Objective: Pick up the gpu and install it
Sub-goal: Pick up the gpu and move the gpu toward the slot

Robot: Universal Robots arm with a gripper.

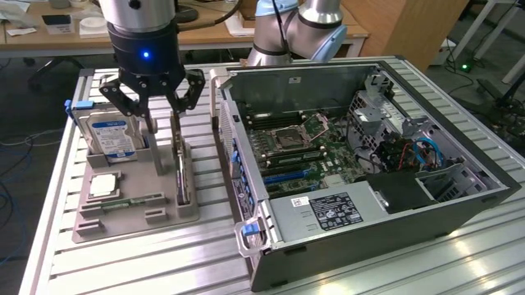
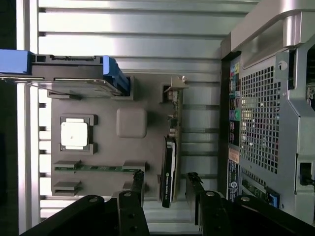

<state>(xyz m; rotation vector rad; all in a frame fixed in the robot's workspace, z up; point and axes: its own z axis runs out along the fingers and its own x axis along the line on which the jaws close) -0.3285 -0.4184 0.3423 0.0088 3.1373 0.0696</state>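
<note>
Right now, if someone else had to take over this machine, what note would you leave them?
The gripper is open and holds nothing; its fingers stand either side of one end of the gpu.
The gpu stands on edge in the grey holder, beside the open computer case.
Done: gripper lined up over the card.
Left: the gpu is not yet gripped, lifted or installed in the case.

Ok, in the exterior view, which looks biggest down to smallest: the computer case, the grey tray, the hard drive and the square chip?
1. computer case
2. grey tray
3. hard drive
4. square chip
The hard drive sits a little farther back than the chip, yet clearly looks bigger.
</note>
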